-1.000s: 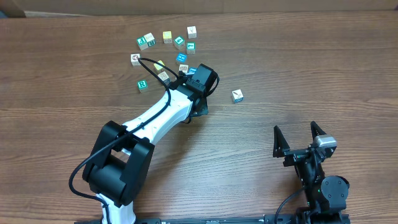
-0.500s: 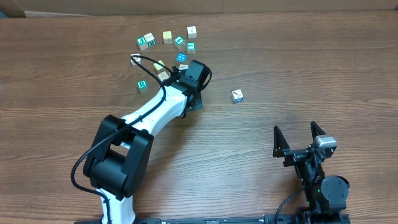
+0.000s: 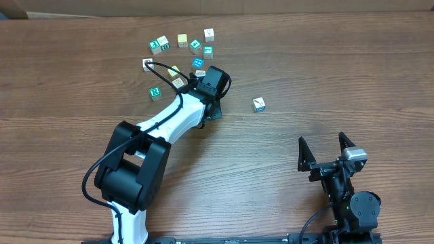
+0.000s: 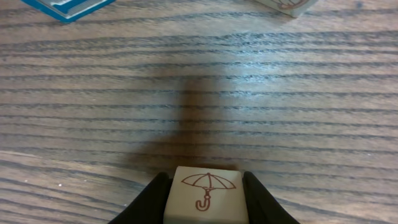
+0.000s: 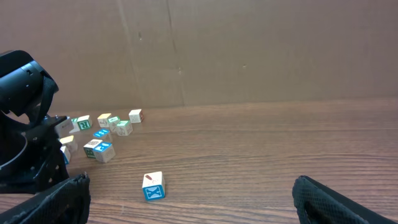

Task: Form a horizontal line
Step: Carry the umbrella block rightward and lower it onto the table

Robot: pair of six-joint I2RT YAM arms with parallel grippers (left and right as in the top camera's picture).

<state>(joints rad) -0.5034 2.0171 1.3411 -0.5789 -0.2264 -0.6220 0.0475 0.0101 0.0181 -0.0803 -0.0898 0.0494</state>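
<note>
A white cube with a red umbrella picture (image 4: 204, 193) sits between the black fingers of my left gripper (image 4: 204, 200), which is shut on its two sides just above the wood. In the overhead view the left arm's head (image 3: 214, 81) covers this cube, at the near right edge of the scattered cubes (image 3: 178, 82). Ahead of it lie a blue-faced cube (image 4: 68, 6) and a white cube (image 4: 286, 5). No horizontal line of touching cubes is in view. My right gripper (image 3: 321, 141) stands open and empty near the front right.
Several loose cubes lie at the far middle of the wooden table (image 3: 325, 61); a touching pair (image 3: 160, 45) lies at their left end. One white and blue cube (image 3: 258, 104) (image 5: 152, 185) lies alone to the right. A brown wall (image 5: 249, 50) stands behind.
The left arm has shifted a little to the left and farther back with the umbrella cube in its gripper. The right arm has not moved.
</note>
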